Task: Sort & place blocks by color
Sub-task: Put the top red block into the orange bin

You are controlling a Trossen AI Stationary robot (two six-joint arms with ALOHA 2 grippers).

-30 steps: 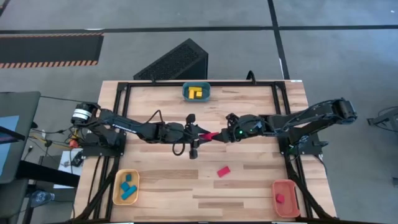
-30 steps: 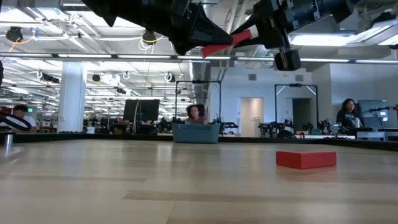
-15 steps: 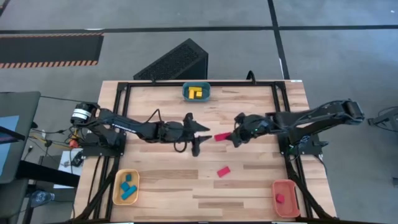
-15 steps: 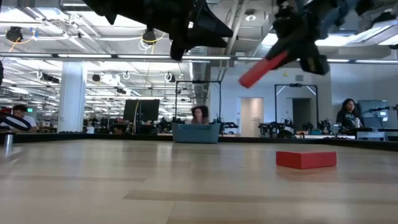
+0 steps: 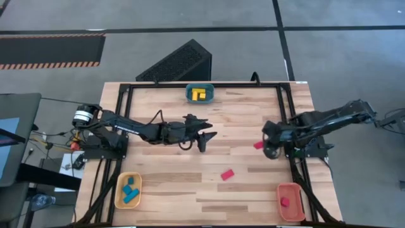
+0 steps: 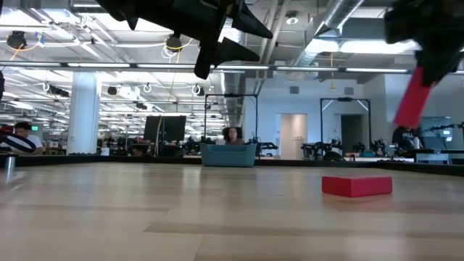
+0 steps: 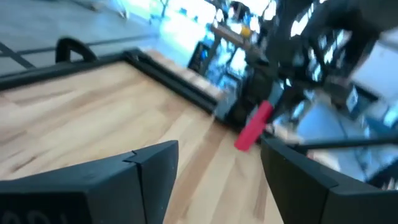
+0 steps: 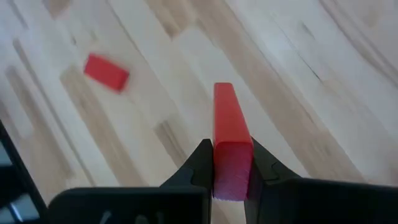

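right gripper (image 8: 231,169): our jaws are clamped on a red bar block (image 8: 231,146), pinched at one end; in the high view we hold it above the right side of the table (image 5: 253,183)
left gripper (image 5: 204,136): fingers spread with nothing between them, hanging over mid-table
step in hand: we judge we are carrying the red bar toward the orange-red tray (image 5: 290,201) at the near right corner, which holds one red block (image 5: 285,202)
next move: we must swing over the tray, lower, then release
second red bar (image 5: 226,174): lies flat on the wood, mid-table, unsorted
other trays: teal tray (image 5: 200,94) with yellow blocks, yellow tray (image 5: 127,190) with blue blocks
materials: smooth matte solid blocks, crisp edges; pale planked wood tabletop
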